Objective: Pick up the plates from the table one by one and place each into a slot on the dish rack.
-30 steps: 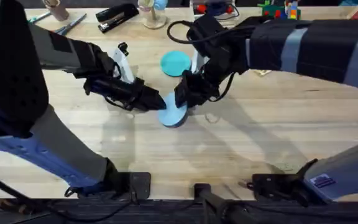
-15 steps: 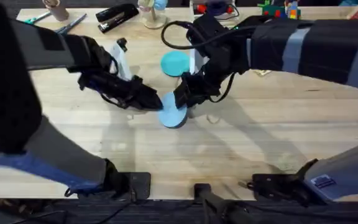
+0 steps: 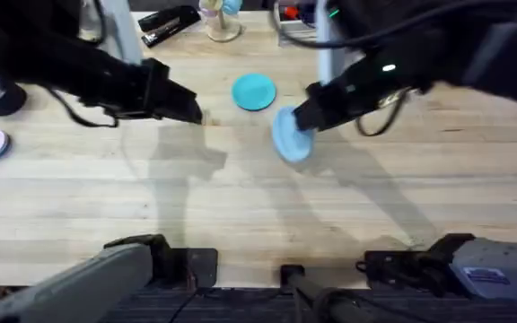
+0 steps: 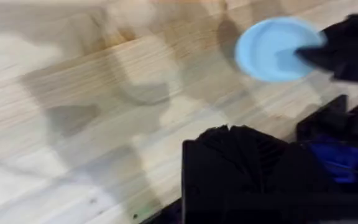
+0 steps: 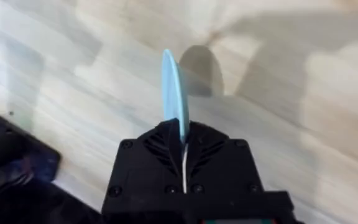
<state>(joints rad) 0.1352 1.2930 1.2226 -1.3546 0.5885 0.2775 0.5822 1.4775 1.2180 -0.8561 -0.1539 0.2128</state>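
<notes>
Your tabletop (image 3: 240, 206) carries the scene, its middle left bare so the arms can work. Your right arm reaches in from the upper right, forearm angled down toward the centre, and its end effector (image 3: 302, 121) is clenched on the rim of the pale blue plate (image 3: 288, 136). The right wrist view shows that plate (image 5: 173, 87) pinched edge-on between the fingers, thin side up. That hold suits a narrow rack slot, judging by the task. The plate hangs above the wood, just beside the teal plate (image 3: 254, 91), which lies flat on the tabletop awaiting its turn. Your left arm stretches in from the far left, its end effector (image 3: 191, 114) well apart from both plates; it is clenched shut.
</notes>
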